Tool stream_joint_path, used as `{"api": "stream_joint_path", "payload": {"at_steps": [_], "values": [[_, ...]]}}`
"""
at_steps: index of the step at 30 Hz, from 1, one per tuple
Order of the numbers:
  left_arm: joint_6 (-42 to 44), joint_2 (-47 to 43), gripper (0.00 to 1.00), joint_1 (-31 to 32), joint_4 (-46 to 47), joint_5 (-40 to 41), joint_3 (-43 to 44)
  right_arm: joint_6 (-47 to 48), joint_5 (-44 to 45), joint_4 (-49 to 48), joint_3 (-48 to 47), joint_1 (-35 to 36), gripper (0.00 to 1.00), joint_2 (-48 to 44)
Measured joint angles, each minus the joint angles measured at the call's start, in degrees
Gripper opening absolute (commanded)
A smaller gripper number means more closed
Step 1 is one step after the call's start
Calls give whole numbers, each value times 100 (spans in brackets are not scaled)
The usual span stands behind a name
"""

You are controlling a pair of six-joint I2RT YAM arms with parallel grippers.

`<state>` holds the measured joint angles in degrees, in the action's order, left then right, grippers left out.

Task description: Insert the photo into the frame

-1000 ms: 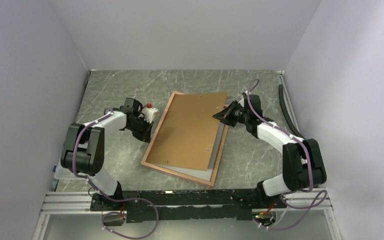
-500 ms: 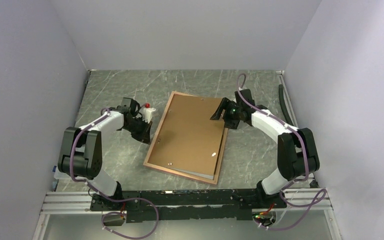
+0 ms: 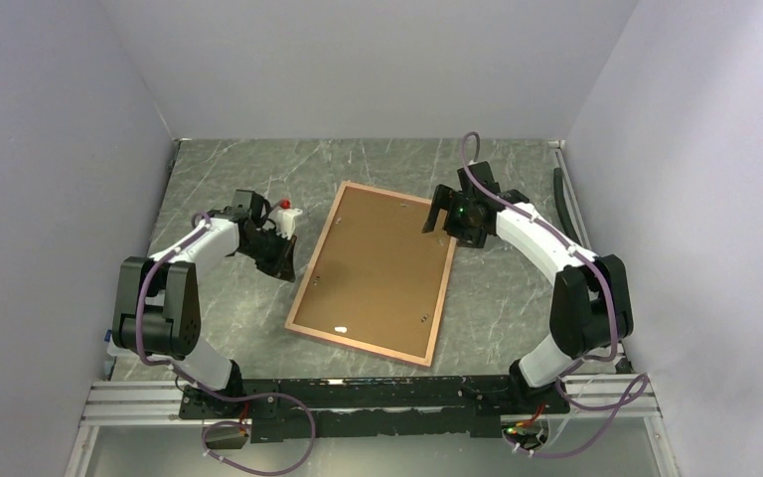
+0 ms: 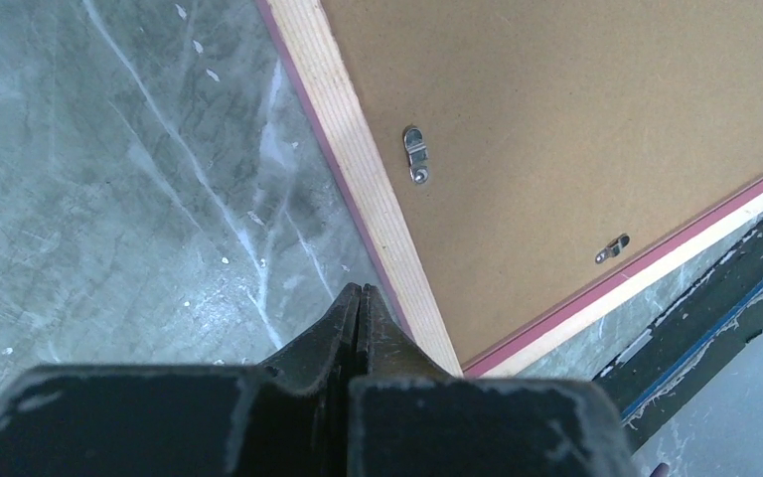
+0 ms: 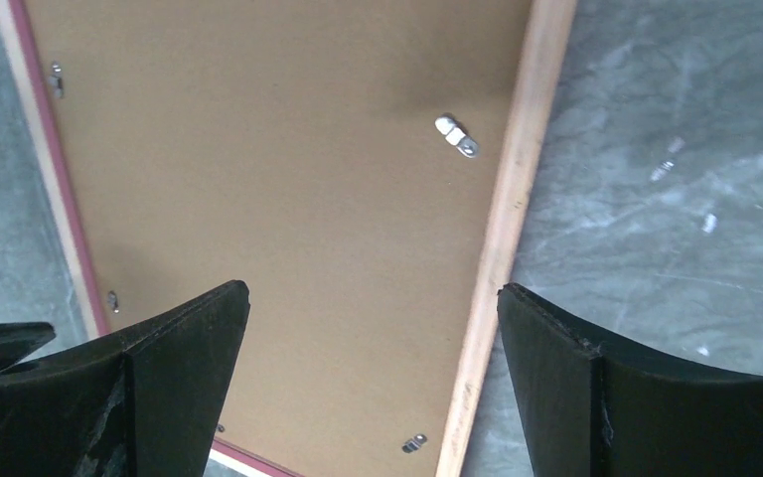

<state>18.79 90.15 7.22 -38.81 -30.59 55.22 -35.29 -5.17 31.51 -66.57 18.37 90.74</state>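
Observation:
The frame (image 3: 358, 344) lies back-up in the middle of the table, showing its light wood border (image 4: 358, 169) with a pink edge. A brown backing board (image 3: 378, 268) sits flat inside it, with small metal clips (image 5: 456, 136) along its edges. The photo is hidden. My left gripper (image 3: 283, 266) is shut with nothing in it, its tips (image 4: 361, 291) a little above the table just left of the frame's left border. My right gripper (image 3: 439, 217) hangs open above the frame's far right corner; its fingers span the right border (image 5: 512, 189) and hold nothing (image 5: 372, 289).
Grey walls close in the table on the left, back and right. A black strip (image 3: 566, 214) runs along the foot of the right wall. The aluminium rail (image 3: 378, 393) with the arm bases lies at the near edge.
My right gripper has opened and let go of the backing board, which has dropped flat into the frame. The pale sheet under it no longer shows. The left arm has risen slightly.

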Motion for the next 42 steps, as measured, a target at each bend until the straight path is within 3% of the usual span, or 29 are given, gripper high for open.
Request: {"api": "stream_joint_path", "payload": {"at_steps": [8, 18, 23, 35, 40, 42], "values": [[13, 13, 3, -105, 79, 46, 0, -142, 267, 125, 664, -2, 100, -726], [-9, 417, 3, -116, 404, 26, -35, -643, -713, -590, 2124, -2, 100, -857], [-26, 420, 3, -33, 442, 0, -63, -758, -1102, -1084, 2037, -7, 100, -474], [-7, 420, 3, 481, 649, 87, -96, -741, -1388, -1147, 1222, -616, 99, 179], [-22, 407, 4, 496, 592, -50, -94, -721, -1226, -1147, 1036, -719, 91, 81], [-52, 367, 12, 420, 490, -208, -85, -791, -1078, -1161, 1093, -605, 87, -144]]}}
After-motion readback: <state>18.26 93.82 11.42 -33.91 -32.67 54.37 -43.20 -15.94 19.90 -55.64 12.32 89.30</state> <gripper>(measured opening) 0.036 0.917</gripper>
